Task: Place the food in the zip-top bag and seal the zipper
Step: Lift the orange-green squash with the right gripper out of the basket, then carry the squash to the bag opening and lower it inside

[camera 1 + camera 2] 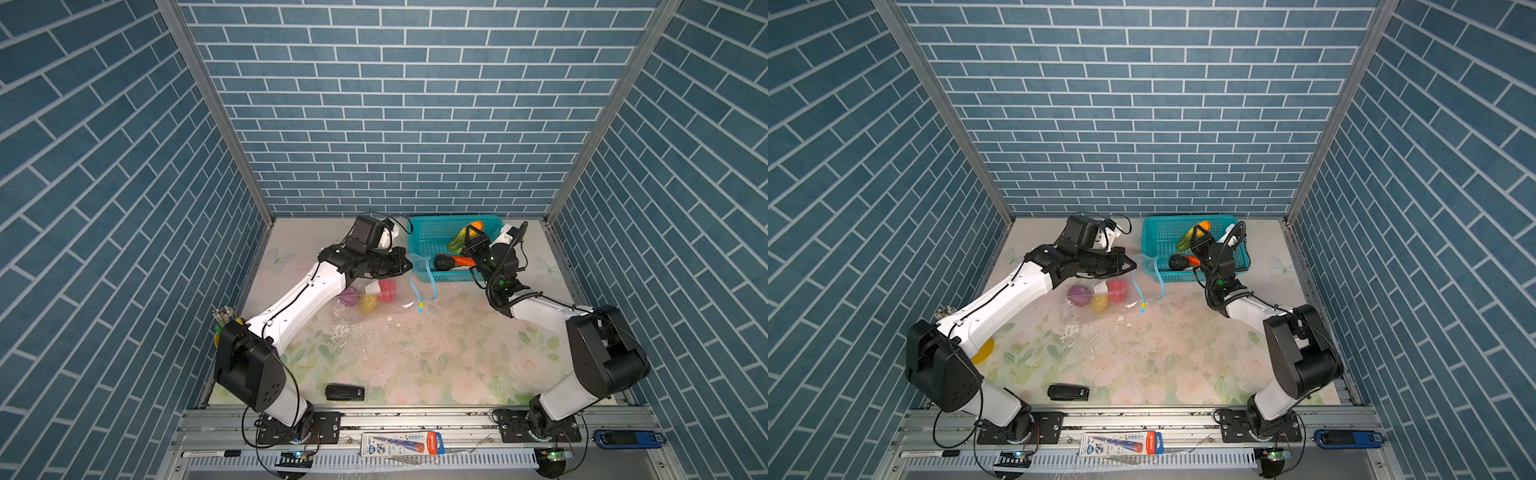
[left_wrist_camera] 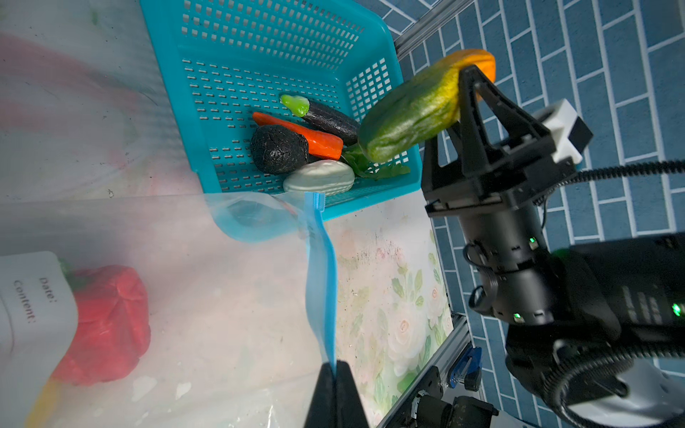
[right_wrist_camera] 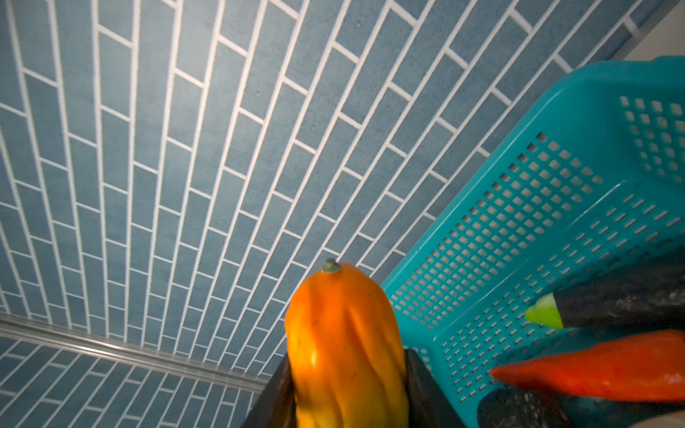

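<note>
My left hand (image 2: 336, 374) pinches the clear bag's (image 2: 222, 296) light-blue zipper (image 2: 321, 281), propping its mouth. Right hand (image 3: 350, 392) grips green-orange toy gourd (image 2: 407, 115).

This is a robot test cell in a laboratory, not a real home. The three walls (image 1: 407, 104) carry only a printed blue brick pattern and are joined by bare aluminium posts (image 1: 213, 104). The left arm (image 1: 299, 299) and the right arm (image 1: 544, 313) are bolted to a metal rail (image 1: 415, 419) at the front edge (a slotted cable duct (image 1: 478, 459) runs beside it). The table wears a flower-printed sheet (image 1: 415, 353).
</note>
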`<action>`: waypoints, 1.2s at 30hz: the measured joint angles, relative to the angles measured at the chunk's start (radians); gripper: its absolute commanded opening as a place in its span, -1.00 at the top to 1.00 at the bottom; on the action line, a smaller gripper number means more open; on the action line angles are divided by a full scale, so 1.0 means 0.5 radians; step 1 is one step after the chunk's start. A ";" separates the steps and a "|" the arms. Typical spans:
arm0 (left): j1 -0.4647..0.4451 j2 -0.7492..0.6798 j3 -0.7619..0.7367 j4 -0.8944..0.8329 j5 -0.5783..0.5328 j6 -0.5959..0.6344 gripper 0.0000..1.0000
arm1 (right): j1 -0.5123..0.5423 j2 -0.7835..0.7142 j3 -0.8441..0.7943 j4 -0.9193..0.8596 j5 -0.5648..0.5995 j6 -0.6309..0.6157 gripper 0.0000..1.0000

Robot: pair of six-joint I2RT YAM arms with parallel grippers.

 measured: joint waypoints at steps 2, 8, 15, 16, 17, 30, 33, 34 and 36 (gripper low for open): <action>0.000 0.011 -0.002 0.014 0.004 -0.010 1.00 | 0.055 -0.121 -0.076 -0.029 0.013 0.001 0.26; 0.000 0.031 -0.005 0.044 0.027 -0.025 1.00 | 0.235 -0.404 -0.237 -0.159 0.063 -0.003 0.25; 0.000 0.039 -0.005 0.061 0.043 -0.034 1.00 | 0.424 -0.449 -0.244 -0.281 0.076 -0.026 0.24; -0.001 0.039 -0.005 0.062 0.044 -0.034 1.00 | 0.448 -0.449 -0.244 -0.292 0.076 -0.032 0.24; -0.002 0.039 -0.005 0.063 0.044 -0.034 1.00 | 0.470 -0.448 -0.244 -0.298 0.076 -0.033 0.24; -0.009 0.039 -0.005 0.074 0.045 -0.034 1.00 | 0.636 -0.208 -0.235 -0.313 0.024 -0.034 0.21; -0.009 0.039 -0.010 0.076 0.045 -0.034 1.00 | 0.651 -0.156 -0.217 -0.317 -0.011 -0.034 0.20; -0.010 0.039 -0.014 0.077 0.046 -0.034 1.00 | 0.655 -0.137 -0.208 -0.317 -0.023 -0.034 0.20; -0.010 0.038 -0.028 0.082 0.047 -0.034 1.00 | 0.661 -0.108 -0.185 -0.319 -0.044 -0.034 0.19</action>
